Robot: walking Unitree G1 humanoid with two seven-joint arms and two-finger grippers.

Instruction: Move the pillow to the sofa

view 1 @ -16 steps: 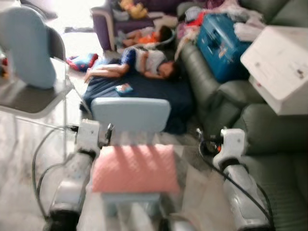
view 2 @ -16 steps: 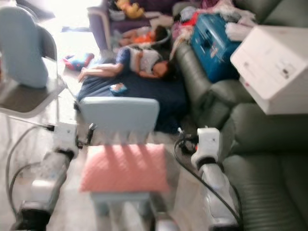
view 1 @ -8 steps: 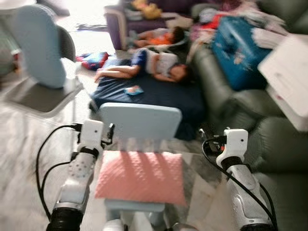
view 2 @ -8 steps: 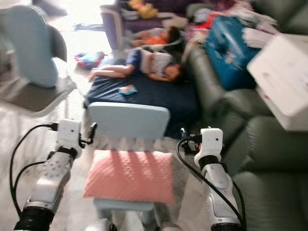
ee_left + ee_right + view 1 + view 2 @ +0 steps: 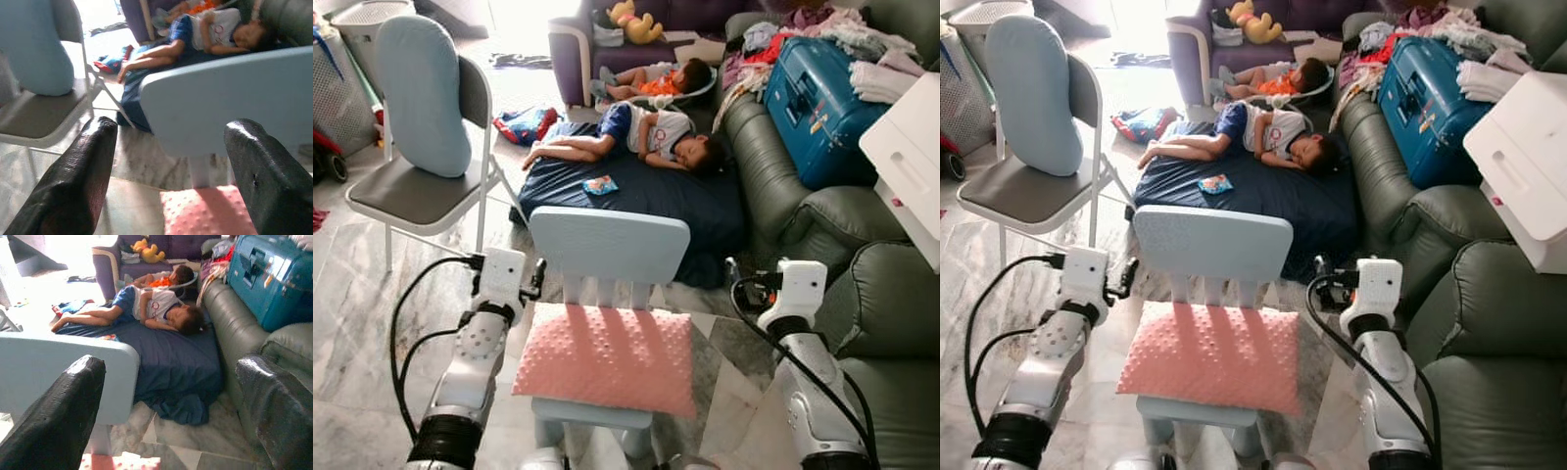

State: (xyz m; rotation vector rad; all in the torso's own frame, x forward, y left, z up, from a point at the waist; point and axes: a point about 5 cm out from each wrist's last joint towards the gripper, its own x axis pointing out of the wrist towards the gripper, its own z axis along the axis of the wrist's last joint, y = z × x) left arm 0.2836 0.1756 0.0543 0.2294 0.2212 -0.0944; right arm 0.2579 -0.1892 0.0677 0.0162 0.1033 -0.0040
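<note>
Right now the pink pillow [image 5: 605,357] lies flat on the seat of a small blue chair [image 5: 609,245] on the near floor, between the two arms. Just left of it, the left gripper [image 5: 166,171] hangs with its fingers spread wide and nothing between them; the right gripper [image 5: 171,411] sits just right of the chair, equally wide apart and empty. To the right stands the green sofa [image 5: 862,294], carrying a blue suitcase [image 5: 818,98] and a white box [image 5: 911,166] farther along. Beyond the chair a person [image 5: 636,132] lies on a dark mattress [image 5: 636,191]. A grey folding chair [image 5: 406,186] stands far left.
</note>
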